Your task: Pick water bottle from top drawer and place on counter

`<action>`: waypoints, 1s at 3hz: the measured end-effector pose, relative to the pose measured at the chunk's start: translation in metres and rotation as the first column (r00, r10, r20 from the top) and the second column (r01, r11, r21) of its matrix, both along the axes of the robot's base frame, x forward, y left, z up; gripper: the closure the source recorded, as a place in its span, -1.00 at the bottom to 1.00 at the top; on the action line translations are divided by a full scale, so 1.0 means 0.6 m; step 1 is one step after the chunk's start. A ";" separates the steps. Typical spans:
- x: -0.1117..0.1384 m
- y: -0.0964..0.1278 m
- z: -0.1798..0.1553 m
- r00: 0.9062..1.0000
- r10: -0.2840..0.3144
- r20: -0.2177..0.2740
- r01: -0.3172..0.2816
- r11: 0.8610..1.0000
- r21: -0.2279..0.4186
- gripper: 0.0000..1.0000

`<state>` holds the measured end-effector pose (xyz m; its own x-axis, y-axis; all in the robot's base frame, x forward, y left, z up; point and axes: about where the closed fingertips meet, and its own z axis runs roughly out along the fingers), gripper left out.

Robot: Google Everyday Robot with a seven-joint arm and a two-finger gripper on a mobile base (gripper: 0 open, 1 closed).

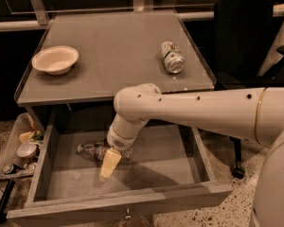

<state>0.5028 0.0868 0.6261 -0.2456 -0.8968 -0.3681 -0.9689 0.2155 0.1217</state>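
Observation:
The water bottle (pixel 91 150) lies on its side in the open top drawer (pixel 132 196), cap end pointing left, near the drawer's back left. My gripper (pixel 110 162) hangs down from the white arm into the drawer, right at the bottle's right end and partly covering it. The arm crosses in from the right, over the drawer. The counter (pixel 113 41) is the grey table top above the drawer.
A beige bowl (pixel 55 59) sits on the counter's left side. A green-and-white can (pixel 172 56) lies on its right side. A bin of clutter (pixel 20 151) stands left of the drawer. A dark chair (pixel 244 32) stands to the right.

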 end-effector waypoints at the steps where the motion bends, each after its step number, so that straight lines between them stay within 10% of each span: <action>1: 0.007 -0.016 -0.030 1.000 -0.030 0.000 0.030 1.000 -0.002 -1.00; 3: 0.007 -0.016 -0.030 1.000 -0.030 0.001 0.030 1.000 -0.001 -0.18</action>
